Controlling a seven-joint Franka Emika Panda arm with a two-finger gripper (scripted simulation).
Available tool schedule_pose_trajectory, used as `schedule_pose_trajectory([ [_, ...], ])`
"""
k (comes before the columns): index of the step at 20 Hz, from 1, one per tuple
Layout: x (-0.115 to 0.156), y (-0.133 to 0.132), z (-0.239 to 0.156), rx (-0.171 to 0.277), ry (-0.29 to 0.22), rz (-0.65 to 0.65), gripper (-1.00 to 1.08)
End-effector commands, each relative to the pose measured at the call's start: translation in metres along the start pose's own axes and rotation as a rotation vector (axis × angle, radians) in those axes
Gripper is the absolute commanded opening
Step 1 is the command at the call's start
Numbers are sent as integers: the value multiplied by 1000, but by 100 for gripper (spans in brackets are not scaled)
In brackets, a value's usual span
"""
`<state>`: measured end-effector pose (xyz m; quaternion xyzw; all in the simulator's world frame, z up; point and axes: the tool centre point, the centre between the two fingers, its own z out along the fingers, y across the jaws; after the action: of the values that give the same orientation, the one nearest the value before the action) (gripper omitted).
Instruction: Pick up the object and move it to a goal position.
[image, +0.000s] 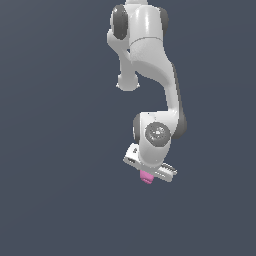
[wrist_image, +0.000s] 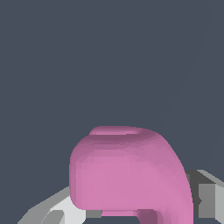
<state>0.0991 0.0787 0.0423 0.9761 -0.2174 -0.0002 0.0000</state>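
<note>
The object (image: 146, 176) is a small pink-magenta rounded lump. In the exterior view it pokes out just below the white hand of the arm, held between the fingers of my gripper (image: 148, 174). In the wrist view the object (wrist_image: 127, 173) looms large and close, a matte pink lump with a notch at its lower edge. Grey and white fingers (wrist_image: 205, 197) flank it on both sides, closed against it. The fingertips themselves are mostly hidden behind the lump.
The white arm (image: 150, 55) reaches down from the top of the exterior view. Behind everything is a plain dark blue-grey background (image: 50, 150) with no other objects or edges showing.
</note>
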Motion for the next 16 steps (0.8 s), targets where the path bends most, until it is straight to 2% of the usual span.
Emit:
schedule_pose_trajectory([
  [1,0,0,0,0,0,0,-100],
  [9,-1,0,-2,0,0,0,-100],
  [16,-13,-4,-21,0,0,0,-100],
])
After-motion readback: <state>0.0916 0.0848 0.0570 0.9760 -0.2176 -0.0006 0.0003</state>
